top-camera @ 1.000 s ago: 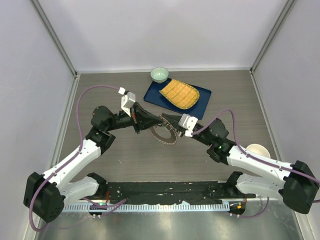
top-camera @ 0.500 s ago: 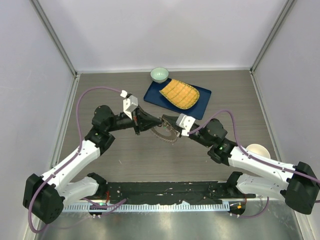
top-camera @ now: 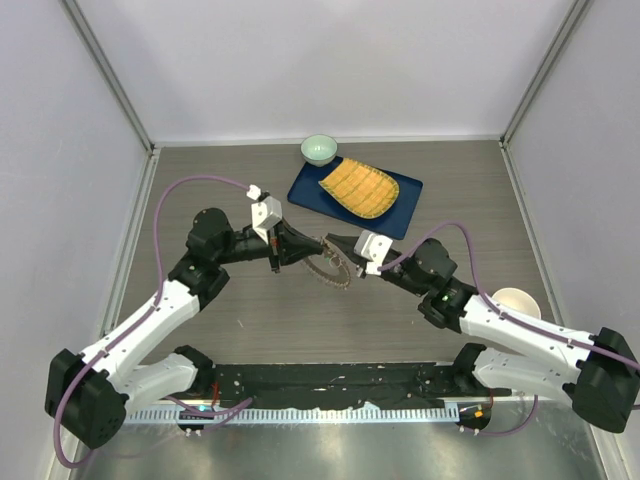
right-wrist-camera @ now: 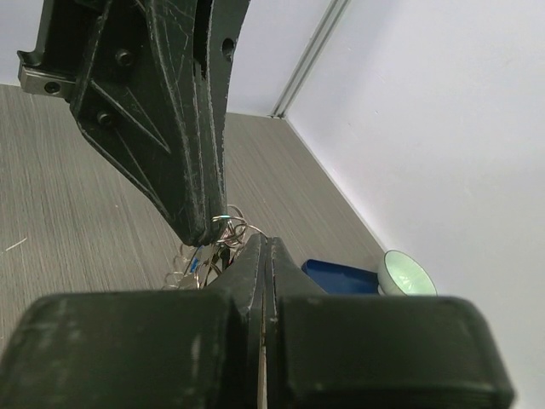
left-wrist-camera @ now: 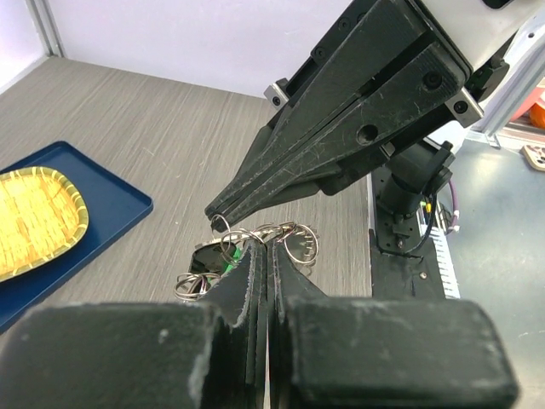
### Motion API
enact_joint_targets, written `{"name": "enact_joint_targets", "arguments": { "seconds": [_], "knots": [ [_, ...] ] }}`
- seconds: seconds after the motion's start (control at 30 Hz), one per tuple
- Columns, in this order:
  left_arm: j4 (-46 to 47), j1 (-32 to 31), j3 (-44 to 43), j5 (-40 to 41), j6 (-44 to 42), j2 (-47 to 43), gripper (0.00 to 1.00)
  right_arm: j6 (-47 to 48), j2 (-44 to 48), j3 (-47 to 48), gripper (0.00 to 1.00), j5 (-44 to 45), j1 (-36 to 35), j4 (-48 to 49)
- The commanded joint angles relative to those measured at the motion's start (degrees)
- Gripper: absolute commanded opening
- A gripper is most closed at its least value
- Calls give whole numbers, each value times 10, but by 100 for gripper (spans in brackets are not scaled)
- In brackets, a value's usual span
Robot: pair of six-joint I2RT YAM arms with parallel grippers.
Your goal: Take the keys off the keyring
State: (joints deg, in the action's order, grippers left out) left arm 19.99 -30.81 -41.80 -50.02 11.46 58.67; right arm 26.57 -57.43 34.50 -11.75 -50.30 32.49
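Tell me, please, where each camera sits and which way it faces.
Top external: above and behind the robot, looking down on the table; left gripper and right gripper show, meeting at the keyring.
Left wrist: behind its own shut fingers, facing the right gripper.
Right wrist: behind its own shut fingers, facing the left gripper.
Shared: both wrist views show the keyring and blue tray.

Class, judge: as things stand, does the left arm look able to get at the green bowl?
Probably not yet: the left tool is shut on the keyring, tip to tip with the right tool. Nothing visibly blocks the way to the green bowl, so it likely must only let go first.
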Motion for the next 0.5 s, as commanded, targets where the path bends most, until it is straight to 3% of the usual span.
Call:
{"name": "enact_joint_targets", "arguments": {
  "seconds": [0.0,0.47],
  "knots": [
    [-47,-4,-30,19,-39,-8,0,-3,34,1,1,-27,0,74],
    [-76,-4,-46,26,-43,18,0,16,48,15,1,-78,-1,29]
  ]
}}
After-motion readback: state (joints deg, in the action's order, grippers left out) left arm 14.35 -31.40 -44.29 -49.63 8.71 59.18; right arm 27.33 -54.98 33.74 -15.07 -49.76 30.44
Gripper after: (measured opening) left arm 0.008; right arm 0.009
